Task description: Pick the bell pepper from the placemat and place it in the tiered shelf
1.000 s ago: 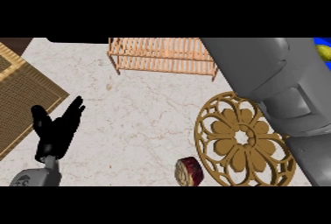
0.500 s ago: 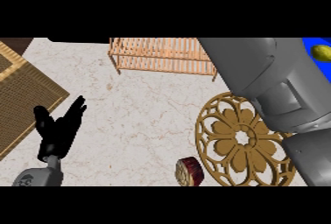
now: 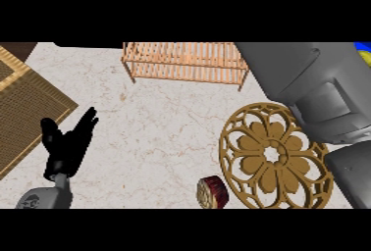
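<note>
Pale marbled stone forms the bench (image 3: 167, 127), seen steeply from above. At its far edge the wooden slatted tiered shelf (image 3: 187, 61) is seen, its right end hidden behind a large grey arm (image 3: 311, 88) that fills the upper right of the view. The right hand cannot be made out; only grey arm parts are shown there, cut off by the right edge. The left hand (image 3: 64, 147) is seen at the lower left, its fingers spread and straight, nothing held. A woven mat (image 3: 29, 108) is cut off by the left edge. At right lies a round golden openwork placemat (image 3: 275, 154), partly covered by the arm. No bell pepper can be made out; just beside the placemat's lower left rim a small dark red round thing (image 3: 212, 192) is cut off at the bottom.
</note>
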You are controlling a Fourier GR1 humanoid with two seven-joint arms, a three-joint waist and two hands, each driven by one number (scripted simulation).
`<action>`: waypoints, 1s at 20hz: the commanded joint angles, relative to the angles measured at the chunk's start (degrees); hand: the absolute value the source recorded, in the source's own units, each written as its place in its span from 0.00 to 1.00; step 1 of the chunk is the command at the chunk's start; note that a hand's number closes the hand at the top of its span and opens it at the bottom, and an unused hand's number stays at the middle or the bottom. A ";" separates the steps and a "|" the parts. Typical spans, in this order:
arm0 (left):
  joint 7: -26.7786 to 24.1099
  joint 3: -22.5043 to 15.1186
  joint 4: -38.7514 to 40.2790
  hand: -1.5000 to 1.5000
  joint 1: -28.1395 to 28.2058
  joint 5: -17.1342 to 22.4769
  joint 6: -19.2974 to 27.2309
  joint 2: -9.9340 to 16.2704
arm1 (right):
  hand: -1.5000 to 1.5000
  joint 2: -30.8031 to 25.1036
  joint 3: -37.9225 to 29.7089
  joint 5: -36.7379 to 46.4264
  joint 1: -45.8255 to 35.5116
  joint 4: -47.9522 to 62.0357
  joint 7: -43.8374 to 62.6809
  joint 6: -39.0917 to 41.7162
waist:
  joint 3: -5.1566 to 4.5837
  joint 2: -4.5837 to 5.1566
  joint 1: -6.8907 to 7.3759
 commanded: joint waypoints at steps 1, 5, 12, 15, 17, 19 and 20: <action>-1.90 -0.71 4.71 0.50 0.42 -0.70 -0.04 -1.80 | 0.00 1.06 -3.57 -2.11 0.89 -0.68 1.42 -7.89 | -0.41 0.38 -0.33; 1.73 -0.14 2.70 0.50 -0.22 0.17 -0.22 -0.90 | 0.00 -0.38 -7.20 -4.65 -1.40 -1.37 2.07 -10.54 | -0.38 0.32 0.02; -0.35 0.54 2.08 0.50 2.28 0.31 -1.28 -0.45 | 0.00 0.52 -14.23 -11.13 2.09 -5.54 -4.61 -18.66 | -0.35 0.17 -0.13; 1.76 0.68 -0.83 0.50 2.67 0.82 -1.54 0.26 | 0.00 -0.14 -17.54 -14.49 4.12 -7.73 -6.81 -20.36 | -0.28 -0.11 -0.47; 0.97 0.80 1.28 0.50 2.43 0.42 -1.20 -0.27 | 0.00 -3.29 -17.11 -12.16 0.29 -5.89 -3.89 -23.47 | -0.37 0.11 -0.21; 1.75 1.93 2.62 0.50 -0.12 0.50 -0.85 0.44 | 0.00 -3.32 -16.53 -10.82 -0.83 -6.02 -2.60 -26.81 | -0.39 -0.02 -0.86; 0.87 1.44 1.65 0.50 1.25 -0.11 -0.07 -0.42 | 0.00 -4.10 -15.28 -9.59 1.77 -6.91 -2.60 -27.01 | -0.34 -0.45 -1.73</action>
